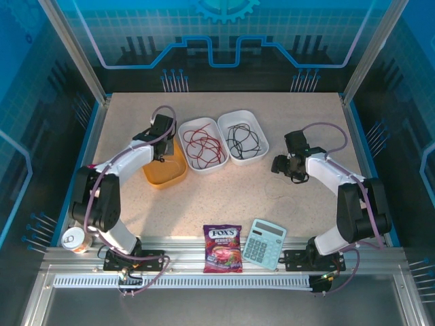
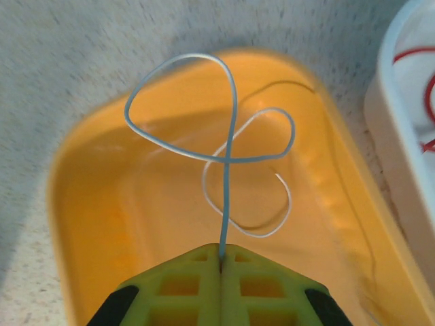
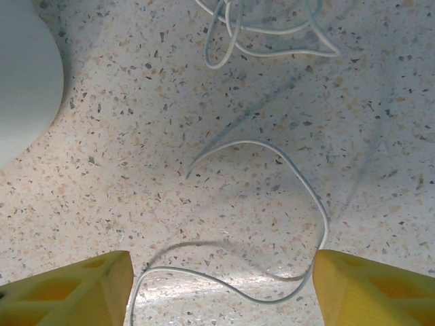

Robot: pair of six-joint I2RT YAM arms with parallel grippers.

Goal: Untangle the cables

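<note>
counter (image 1: 224, 197): I see open room mid-span, in front of the trays.
orange tray (image 2: 75, 204): under the left pincer.
white trays (image 1: 192, 125): side by side, red cables (image 1: 204, 146) in one, black cables (image 1: 243, 139) in the other.
left pincer (image 2: 222, 258): clenched on pale cable (image 2: 227, 190), looped above the orange tray.
right pincer (image 3: 221, 285): released, over loose pale cable (image 3: 255, 142) on bare counter; the wrist view gives me its curve.

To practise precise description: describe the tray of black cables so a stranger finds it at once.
Look at the far side of the table. In the row there, it is the right tray. The white tray beside it holds red cables; this one, black cables.
</note>
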